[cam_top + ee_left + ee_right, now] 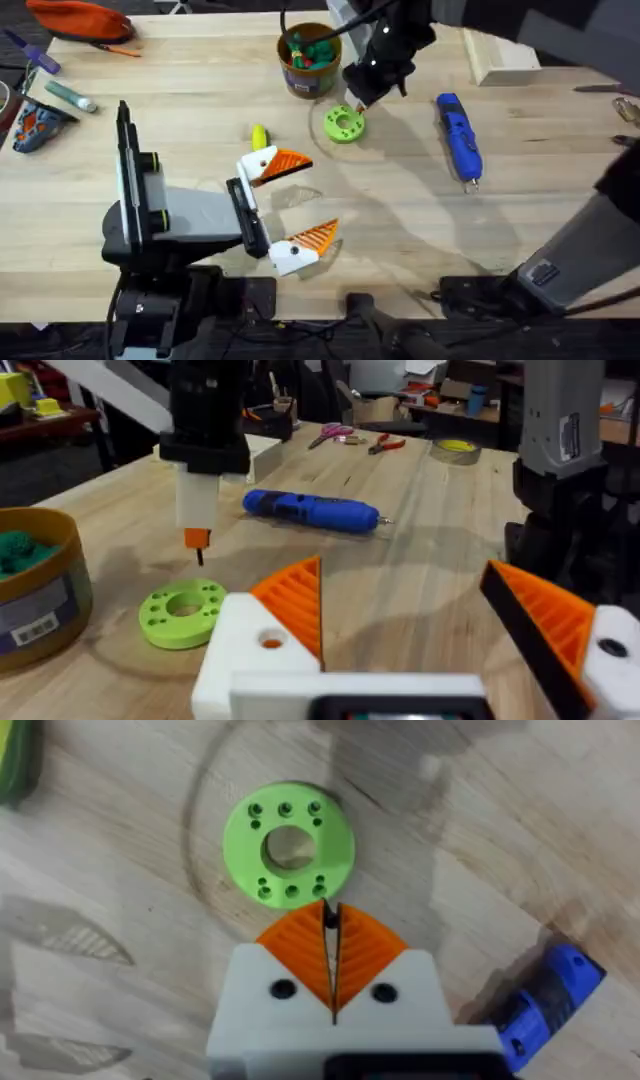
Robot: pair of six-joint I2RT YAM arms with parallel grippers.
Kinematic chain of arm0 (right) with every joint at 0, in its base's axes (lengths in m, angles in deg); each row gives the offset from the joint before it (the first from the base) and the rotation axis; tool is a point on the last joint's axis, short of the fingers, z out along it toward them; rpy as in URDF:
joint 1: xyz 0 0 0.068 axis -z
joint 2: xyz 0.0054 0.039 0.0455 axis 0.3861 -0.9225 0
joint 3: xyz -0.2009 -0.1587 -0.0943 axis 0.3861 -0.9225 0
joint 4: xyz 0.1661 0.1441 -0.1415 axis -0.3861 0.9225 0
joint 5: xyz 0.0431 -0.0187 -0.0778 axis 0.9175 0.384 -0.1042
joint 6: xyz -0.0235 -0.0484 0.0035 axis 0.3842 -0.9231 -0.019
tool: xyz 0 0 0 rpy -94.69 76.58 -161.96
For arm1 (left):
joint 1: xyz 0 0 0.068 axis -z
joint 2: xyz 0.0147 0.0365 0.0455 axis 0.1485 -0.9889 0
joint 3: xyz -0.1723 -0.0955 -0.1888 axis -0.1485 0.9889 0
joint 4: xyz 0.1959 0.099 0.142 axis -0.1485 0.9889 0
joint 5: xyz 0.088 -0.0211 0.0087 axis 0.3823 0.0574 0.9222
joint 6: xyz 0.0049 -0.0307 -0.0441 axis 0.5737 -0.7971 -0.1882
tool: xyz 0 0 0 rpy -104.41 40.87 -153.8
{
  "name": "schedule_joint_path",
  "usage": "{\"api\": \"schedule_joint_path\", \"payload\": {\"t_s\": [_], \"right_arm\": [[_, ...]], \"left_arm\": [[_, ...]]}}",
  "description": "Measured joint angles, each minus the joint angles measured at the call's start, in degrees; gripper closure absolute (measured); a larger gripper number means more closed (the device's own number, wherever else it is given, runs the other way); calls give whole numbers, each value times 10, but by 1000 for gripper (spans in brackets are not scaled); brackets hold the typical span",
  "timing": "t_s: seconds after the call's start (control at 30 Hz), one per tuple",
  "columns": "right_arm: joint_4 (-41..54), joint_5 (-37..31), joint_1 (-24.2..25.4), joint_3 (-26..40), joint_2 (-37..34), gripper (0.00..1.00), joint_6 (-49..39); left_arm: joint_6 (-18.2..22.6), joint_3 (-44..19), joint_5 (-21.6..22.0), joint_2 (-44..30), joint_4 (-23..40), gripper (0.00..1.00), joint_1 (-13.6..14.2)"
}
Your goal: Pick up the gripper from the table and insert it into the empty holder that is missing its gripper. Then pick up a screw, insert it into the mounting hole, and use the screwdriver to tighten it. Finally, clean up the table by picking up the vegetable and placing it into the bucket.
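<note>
With both orange fingertips seated on the open left hand (292, 205), the right hand (331, 925) pinches a small dark screw above the green disc (344, 124); tightening remains, and the corn (259, 135) lies on the worktop (400, 220).

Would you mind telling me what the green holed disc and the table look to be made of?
The green holed disc looks like matte moulded or printed plastic: uniform bright colour, crisp holes. The table appears to be pale finished wood, showing grain streaks.
</note>
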Motion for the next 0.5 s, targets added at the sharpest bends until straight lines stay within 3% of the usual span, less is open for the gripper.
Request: {"api": "schedule_joint_path", "payload": {"t_s": [0.23,0.5], "right_arm": [[44,0,0,12,56,995,0],[145,-8,-29,126,68,995,0]], "left_arm": [[0,0,0,0,0,15,0],[0,0,0,0,0,15,0]]}}
